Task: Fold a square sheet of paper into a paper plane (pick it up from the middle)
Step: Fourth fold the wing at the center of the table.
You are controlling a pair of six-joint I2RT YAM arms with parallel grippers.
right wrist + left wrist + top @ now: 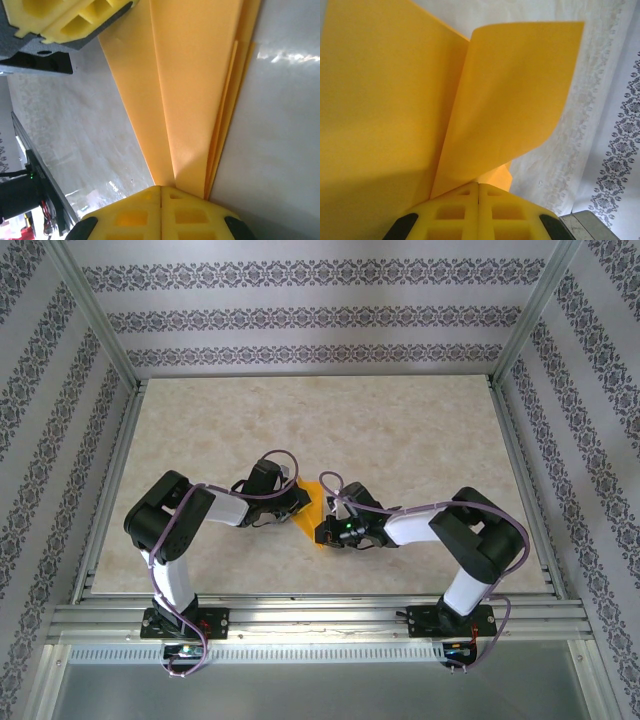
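The orange sheet of paper (311, 502) rests on the table between both arms, folded into long layers. In the left wrist view its two flaps (510, 95) fan out from my left gripper (479, 186), whose yellow fingers are shut on the fold. In the right wrist view the narrow stacked layers (195, 90) run away from my right gripper (161, 189), which is shut on the paper's near end. The left gripper's yellow fingers (75, 20) show at the top left there. From above, the left gripper (298, 504) and right gripper (323, 532) pinch opposite ends.
The beige marbled table top (400, 440) stretches around the arms, bounded by metal rails (300, 618) and patterned walls (300, 315). Purple cables (285, 460) loop over both wrists.
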